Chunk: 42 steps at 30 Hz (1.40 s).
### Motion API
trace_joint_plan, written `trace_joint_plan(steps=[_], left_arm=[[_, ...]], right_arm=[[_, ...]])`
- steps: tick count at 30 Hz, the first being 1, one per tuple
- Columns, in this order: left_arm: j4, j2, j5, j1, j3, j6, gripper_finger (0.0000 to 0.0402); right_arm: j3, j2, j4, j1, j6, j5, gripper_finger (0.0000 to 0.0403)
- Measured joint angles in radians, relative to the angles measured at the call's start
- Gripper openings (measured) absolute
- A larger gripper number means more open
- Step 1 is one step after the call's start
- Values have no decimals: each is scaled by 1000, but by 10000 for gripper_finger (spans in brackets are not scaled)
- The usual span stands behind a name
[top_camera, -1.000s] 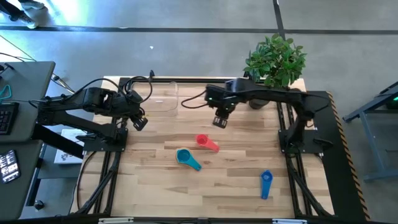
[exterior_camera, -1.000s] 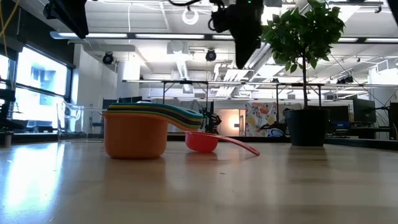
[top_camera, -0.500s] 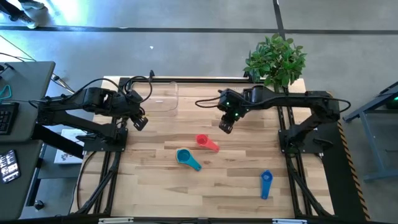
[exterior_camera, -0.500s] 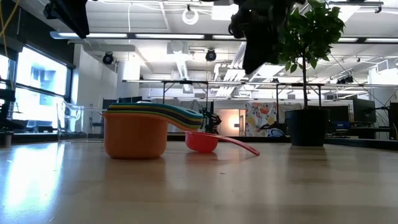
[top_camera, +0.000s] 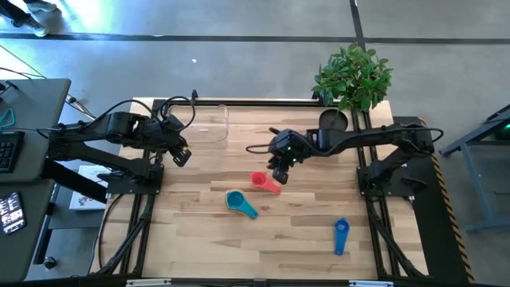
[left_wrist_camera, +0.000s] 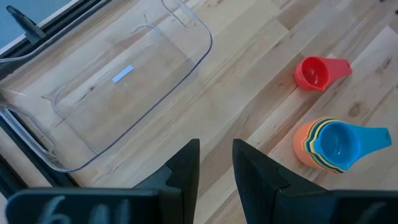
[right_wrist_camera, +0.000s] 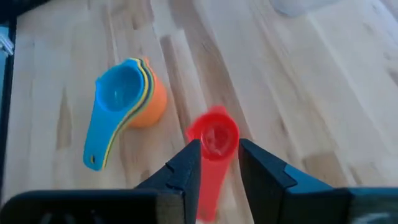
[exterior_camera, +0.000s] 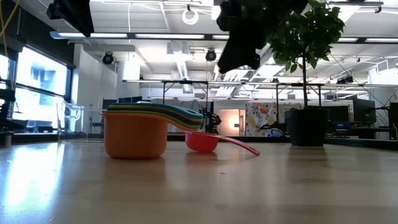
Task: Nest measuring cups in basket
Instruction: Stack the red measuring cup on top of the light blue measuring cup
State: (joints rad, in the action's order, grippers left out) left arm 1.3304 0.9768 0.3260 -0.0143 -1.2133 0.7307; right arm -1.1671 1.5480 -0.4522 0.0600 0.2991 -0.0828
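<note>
While the basket [top_camera: 209, 122] lay empty, the right gripper [top_camera: 278, 174], fingers parted and holding nothing, hovered above the red cup [top_camera: 264, 182]; a nested stack [top_camera: 240, 203] and blue cup [top_camera: 341, 235] remained outside.

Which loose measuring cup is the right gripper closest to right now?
The red cup: the right gripper hangs just above it, while the stacked cups and blue cup lie farther off.

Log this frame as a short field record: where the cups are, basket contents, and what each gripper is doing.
basket: clear tub at the table's far side, nothing in it
nested stack: several cups, teal on top, orange outermost, on the table
red cup: alone on the table, beside the stack
blue cup: alone, near the right front of the table
right gripper: open, above the red cup, not touching
left gripper: open, empty, near the basket
</note>
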Motion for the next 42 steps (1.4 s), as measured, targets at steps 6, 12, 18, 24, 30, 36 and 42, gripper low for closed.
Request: trace_joint_plan(steps=[6, 12, 18, 24, 30, 36, 42], left_arm=[[0, 0, 0, 0, 0, -1, 85], [0, 0, 0, 0, 0, -1, 85], [0, 0, 0, 0, 0, -18, 85], [0, 0, 0, 0, 0, -27, 85], [0, 0, 0, 0, 0, -27, 85], [-1, 0, 0, 0, 0, -27, 85], [-1, 0, -1, 0, 0, -27, 85]], right_arm=[[0, 66, 97, -29, -27, 5, 103], [0, 135, 129, -30, -30, 33, 103], [0, 207, 139, -30, -54, 62, 103], [0, 266, 146, -30, -48, 97, 103], [0, 303, 162, -30, -46, 89, 103], [0, 343, 166, -30, -35, 91, 103], [0, 371, 178, -30, -7, 105, 94]])
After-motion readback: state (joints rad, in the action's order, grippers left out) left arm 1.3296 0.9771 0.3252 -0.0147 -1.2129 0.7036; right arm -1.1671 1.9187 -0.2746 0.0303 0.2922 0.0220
